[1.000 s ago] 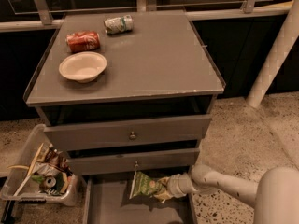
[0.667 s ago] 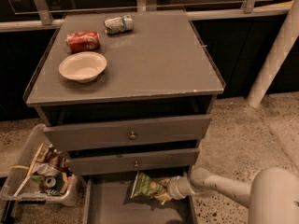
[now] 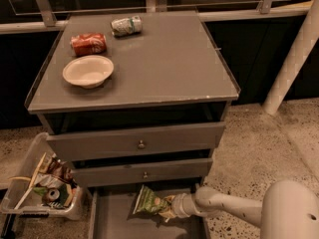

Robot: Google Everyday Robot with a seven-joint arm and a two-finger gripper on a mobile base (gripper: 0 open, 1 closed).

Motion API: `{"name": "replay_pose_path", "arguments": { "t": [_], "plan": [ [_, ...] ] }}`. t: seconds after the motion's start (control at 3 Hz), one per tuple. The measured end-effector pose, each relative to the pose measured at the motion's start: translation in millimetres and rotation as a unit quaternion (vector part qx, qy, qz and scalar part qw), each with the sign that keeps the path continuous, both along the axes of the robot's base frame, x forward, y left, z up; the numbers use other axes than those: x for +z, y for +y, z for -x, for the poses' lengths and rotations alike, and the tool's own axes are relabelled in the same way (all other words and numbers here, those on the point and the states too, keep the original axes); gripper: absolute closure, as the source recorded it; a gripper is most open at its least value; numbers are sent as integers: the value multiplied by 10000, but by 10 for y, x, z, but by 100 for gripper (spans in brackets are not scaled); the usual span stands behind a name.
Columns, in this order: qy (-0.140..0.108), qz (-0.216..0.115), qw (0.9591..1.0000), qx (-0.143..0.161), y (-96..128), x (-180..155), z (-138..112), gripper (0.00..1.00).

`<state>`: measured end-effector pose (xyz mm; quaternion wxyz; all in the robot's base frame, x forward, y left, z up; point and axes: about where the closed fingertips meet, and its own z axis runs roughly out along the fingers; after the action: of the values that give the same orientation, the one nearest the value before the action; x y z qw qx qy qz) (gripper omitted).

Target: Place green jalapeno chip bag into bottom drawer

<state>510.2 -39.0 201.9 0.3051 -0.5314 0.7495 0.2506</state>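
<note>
Gripper point(image 3: 172, 207): low, reaching in from the right, clamped on the chip bag point(image 3: 148, 202) by its right edge; bag held within the open bottom drawer point(image 3: 112, 222), apparently ready for release. Bench point(image 3: 169, 68): bowl point(image 3: 87, 70), red can point(image 3: 88, 44), crushed can point(image 3: 126, 26), no part of the task. Upper drawers point(image 3: 139, 142): closed, so the drawer below lies reachable

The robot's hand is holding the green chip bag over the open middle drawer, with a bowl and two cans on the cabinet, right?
Not quite: the camera view shows the hand holding the green chip bag over the open bottom drawer; the middle drawer is shut. The bowl, red can and crushed can do sit on the cabinet.
</note>
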Motion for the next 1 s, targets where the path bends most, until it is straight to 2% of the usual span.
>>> {"name": "replay_pose_path", "arguments": {
  "t": [0.33,1.0],
  "plan": [
    [-7,56,10000,25,40,-27,16,100],
    [-112,527,9983,-219,-20,-550,46,100]
  ]
}}
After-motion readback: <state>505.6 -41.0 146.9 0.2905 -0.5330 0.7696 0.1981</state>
